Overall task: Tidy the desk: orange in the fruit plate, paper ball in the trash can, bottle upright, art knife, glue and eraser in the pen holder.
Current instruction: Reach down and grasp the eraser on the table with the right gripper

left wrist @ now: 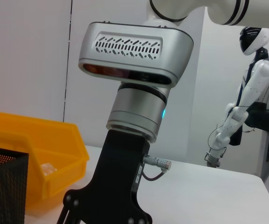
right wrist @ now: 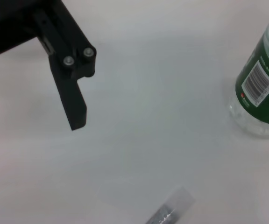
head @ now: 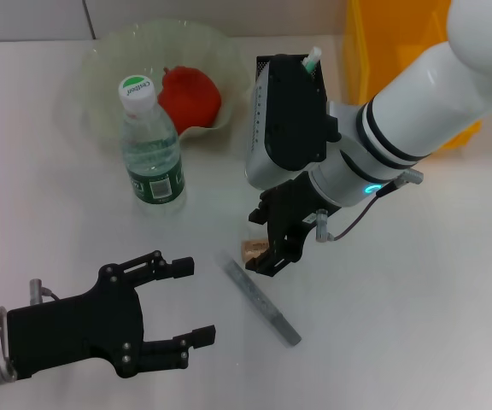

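My right gripper (head: 261, 243) is open and hangs low over the table, right beside a small brown eraser (head: 252, 249). One of its fingers (right wrist: 74, 105) shows in the right wrist view. The grey art knife (head: 261, 301) lies flat just in front of it; its end (right wrist: 169, 212) also shows in the right wrist view. The bottle (head: 152, 145) stands upright with its green-and-white cap on. The orange (head: 190, 98) lies in the translucent fruit plate (head: 101, 77). The black mesh pen holder (head: 314, 81) holds a glue stick (head: 313, 58). My left gripper (head: 190, 303) is open and empty at the front left.
A yellow bin (head: 374, 34) stands at the back right, behind my right arm; it also shows in the left wrist view (left wrist: 50, 144) with something pale inside. The bottle's base (right wrist: 260, 102) is close to the right gripper's side.
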`<state>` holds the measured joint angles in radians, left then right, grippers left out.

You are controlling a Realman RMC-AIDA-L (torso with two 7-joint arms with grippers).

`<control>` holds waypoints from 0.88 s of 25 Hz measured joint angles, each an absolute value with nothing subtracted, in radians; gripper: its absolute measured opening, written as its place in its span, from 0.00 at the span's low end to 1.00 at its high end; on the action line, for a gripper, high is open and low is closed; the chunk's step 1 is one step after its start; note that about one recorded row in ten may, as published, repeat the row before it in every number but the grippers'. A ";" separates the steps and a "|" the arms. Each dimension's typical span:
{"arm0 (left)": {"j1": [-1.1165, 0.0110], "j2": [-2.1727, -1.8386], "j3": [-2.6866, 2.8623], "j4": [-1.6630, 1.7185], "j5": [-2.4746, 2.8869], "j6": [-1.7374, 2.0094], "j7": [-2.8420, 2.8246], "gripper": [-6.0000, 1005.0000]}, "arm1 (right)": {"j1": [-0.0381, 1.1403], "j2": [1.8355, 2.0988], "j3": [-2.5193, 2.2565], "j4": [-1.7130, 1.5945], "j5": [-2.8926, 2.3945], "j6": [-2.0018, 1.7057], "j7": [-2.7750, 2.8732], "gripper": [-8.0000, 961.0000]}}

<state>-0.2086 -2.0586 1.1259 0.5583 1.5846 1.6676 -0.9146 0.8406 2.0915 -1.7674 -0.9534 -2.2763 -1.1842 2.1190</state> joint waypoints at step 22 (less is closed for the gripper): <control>-0.212 -2.063 1.126 0.558 1.585 1.666 -0.901 0.84 | 0.869 2.092 -1.817 -0.867 -2.251 -1.132 2.120 0.48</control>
